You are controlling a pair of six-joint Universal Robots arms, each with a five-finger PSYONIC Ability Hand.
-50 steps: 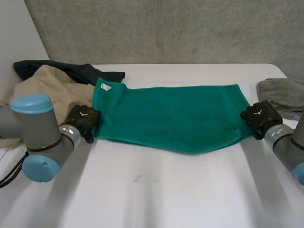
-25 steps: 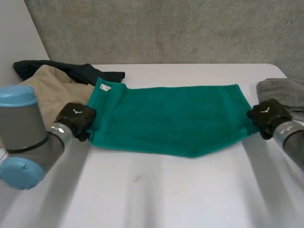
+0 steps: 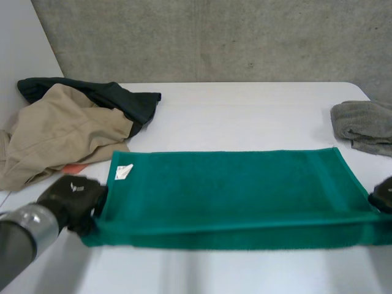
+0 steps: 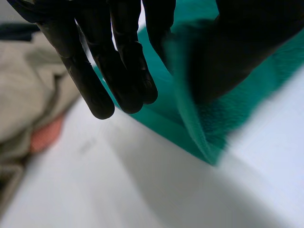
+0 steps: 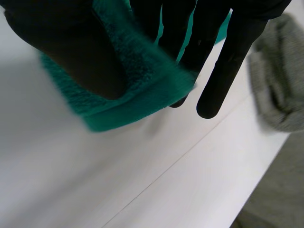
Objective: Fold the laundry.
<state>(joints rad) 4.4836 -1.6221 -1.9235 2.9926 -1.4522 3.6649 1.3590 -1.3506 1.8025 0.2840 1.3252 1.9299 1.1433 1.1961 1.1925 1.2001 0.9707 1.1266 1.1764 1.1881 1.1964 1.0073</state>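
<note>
Concrete wall stood behind the white table. A green towel lay stretched lengthwise across the near part of the table, with a white label near its far left corner. The left hand held the towel's near left corner, its straight fingers pinching the cloth against the thumb. The right hand held the near right corner the same way, with the thumb on top and the fingers behind the fold. A beige garment lay crumpled at the far left, a dark garment touching its far side. A grey cloth sat at the far right, apart from the towel.
</note>
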